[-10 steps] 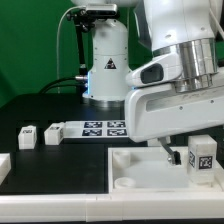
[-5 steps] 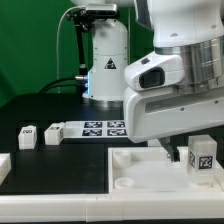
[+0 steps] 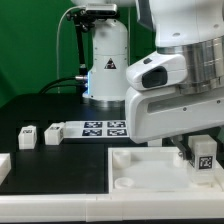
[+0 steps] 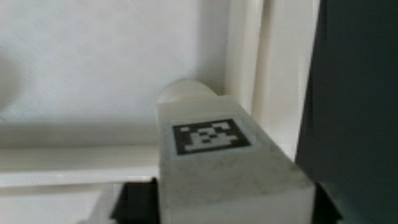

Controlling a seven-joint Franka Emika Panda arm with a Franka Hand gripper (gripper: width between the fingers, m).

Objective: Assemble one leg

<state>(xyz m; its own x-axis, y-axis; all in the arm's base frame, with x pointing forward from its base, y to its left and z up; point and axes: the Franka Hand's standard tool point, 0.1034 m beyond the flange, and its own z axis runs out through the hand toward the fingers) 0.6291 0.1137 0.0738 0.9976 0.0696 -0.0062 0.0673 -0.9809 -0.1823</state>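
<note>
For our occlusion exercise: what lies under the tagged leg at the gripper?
The white panel lies under the leg, its raised rim alongside. The leg's base and any socket beneath are hidden by the leg itself.

Our exterior camera looked across the table [image 3: 40,108] at the arm's base [image 3: 107,62]; our wrist camera sat close over the leg [image 4: 214,150] [image 3: 204,153] and panel [image 4: 98,95] [image 3: 140,172], shared by both.

Tagged white leg [image 4: 214,150] close up, over the white panel's [image 4: 267,50] rim, dark table [image 4: 356,100] alongside.
</note>
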